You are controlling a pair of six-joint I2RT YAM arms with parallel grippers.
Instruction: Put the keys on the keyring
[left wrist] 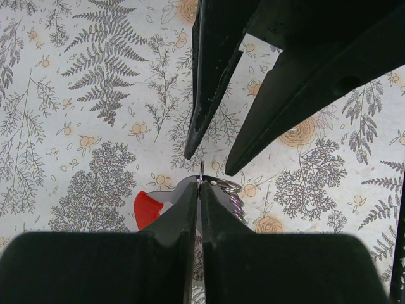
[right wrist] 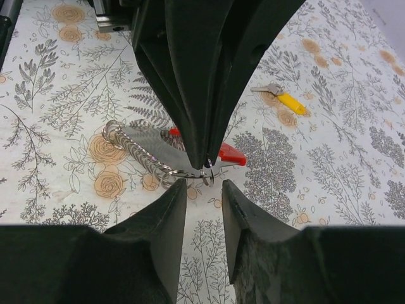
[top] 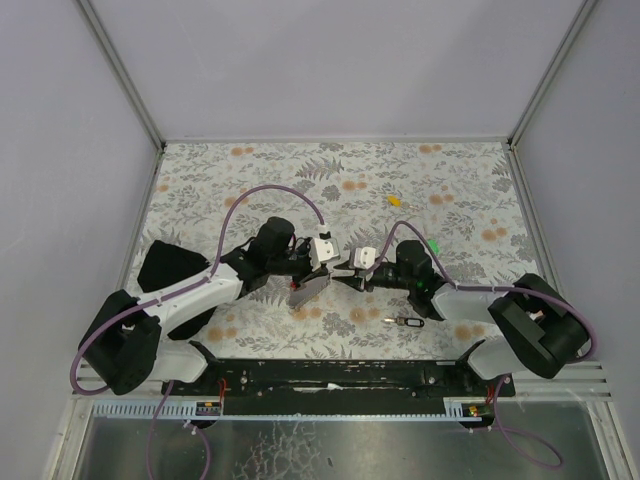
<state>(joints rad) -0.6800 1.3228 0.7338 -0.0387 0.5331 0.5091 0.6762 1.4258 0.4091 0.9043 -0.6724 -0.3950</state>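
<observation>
The keyring [right wrist: 152, 142] is a flat grey fan-shaped piece with a red end [right wrist: 230, 154] and a row of small metal rings [right wrist: 130, 149], hanging above the floral table; it also shows in the top view [top: 308, 288]. My left gripper [left wrist: 199, 185] is shut on one thin metal ring at the keyring's tip. My right gripper [right wrist: 204, 187] is open and empty, its fingertips just short of that ring and facing the left gripper [right wrist: 205, 162]. A black-headed key [top: 405, 322] lies near the front, a yellow key [top: 396, 200] farther back and a green key [top: 434, 247] by the right arm.
The yellow key also shows in the right wrist view [right wrist: 286, 100], beyond the grippers. A black wedge-shaped object [top: 170, 268] lies at the left edge of the table. Grey walls enclose the table on three sides.
</observation>
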